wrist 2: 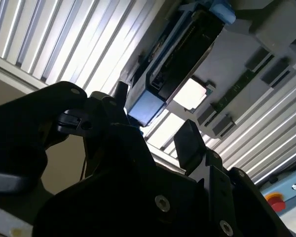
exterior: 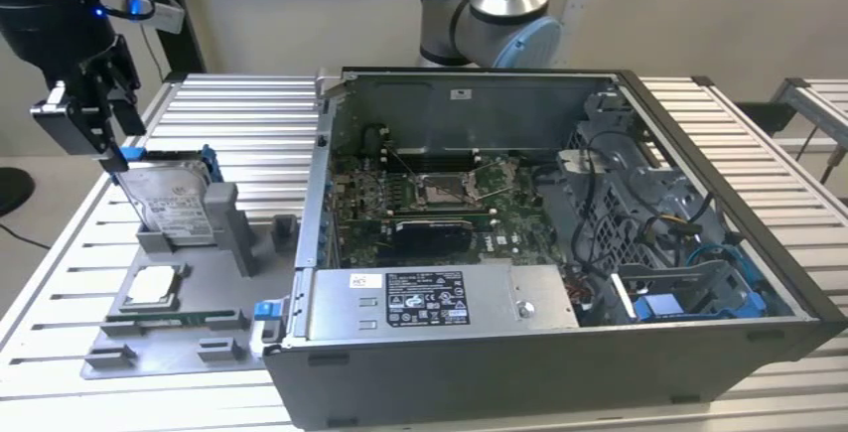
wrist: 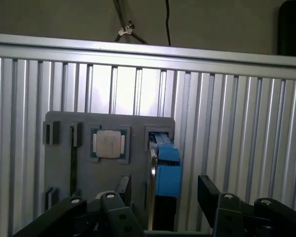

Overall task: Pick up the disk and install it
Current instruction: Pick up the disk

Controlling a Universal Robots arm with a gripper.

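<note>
The disk (exterior: 173, 199) stands upright on its edge in a slot of the grey holder plate (exterior: 173, 348), at the exterior view's left. It is silver with a white label and a blue frame. My gripper (exterior: 109, 146) hangs just over the disk's top edge. In both wrist views the disk (wrist: 167, 168) shows edge-on between my two dark fingers (wrist: 207, 187), which stand apart on either side of it. My gripper (wrist 2: 155, 118) is open around the blue frame end (wrist 2: 145, 106), with small gaps showing.
A small square silver chip (exterior: 153, 286) and a memory stick (exterior: 173, 318) lie on the same plate. The open computer case (exterior: 438, 298) fills the middle, with blue drive bays (exterior: 689, 298) at the exterior view's right. All stand on a slatted aluminium table (exterior: 252, 114).
</note>
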